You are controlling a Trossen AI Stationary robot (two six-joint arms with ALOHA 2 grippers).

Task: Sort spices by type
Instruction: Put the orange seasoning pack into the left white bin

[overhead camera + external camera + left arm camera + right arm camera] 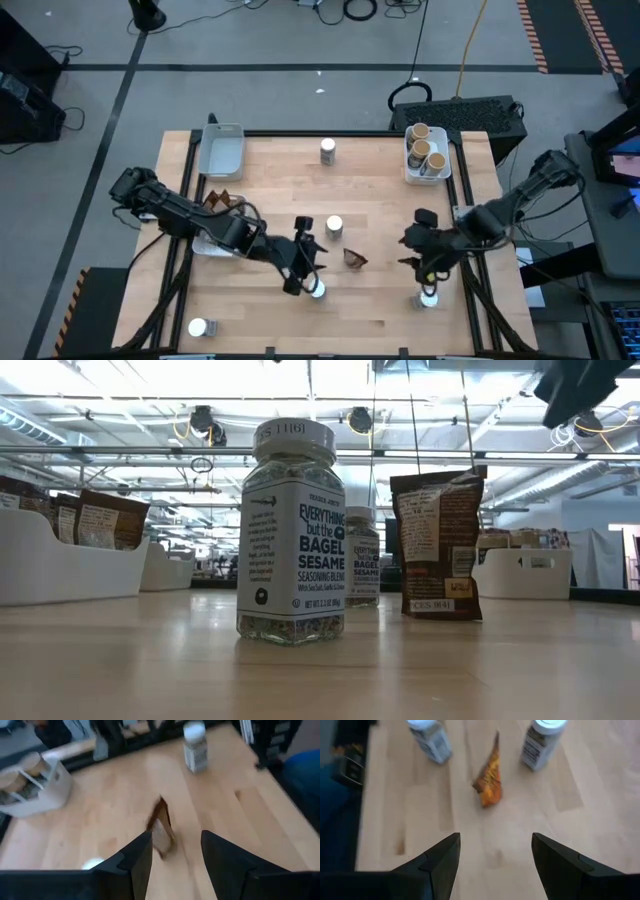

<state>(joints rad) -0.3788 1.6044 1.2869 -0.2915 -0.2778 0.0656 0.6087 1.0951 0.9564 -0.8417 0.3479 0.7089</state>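
Of the spices, white-lidded jars stand at the table's back point(327, 150), in the middle point(334, 226), at the front left point(197, 327) and at the front right point(428, 298). One more jar point(316, 289) stands right beside my left gripper point(308, 264). A brown packet point(354, 258) lies between the two grippers. In the left wrist view my left gripper point(176, 837) is open and empty, with the packet point(161, 827) just ahead. My right gripper point(425, 270) hovers behind the front-right jar. In its wrist view it point(495, 837) is open and faces the packet point(489, 775).
A white tray point(441, 167) at the back right holds cork-topped jars point(428, 150). An empty white tray point(222, 150) sits at the back left. Under my left arm, another tray point(207, 243) holds brown packets point(222, 200). In the low view a jar point(292, 530) stands closest.
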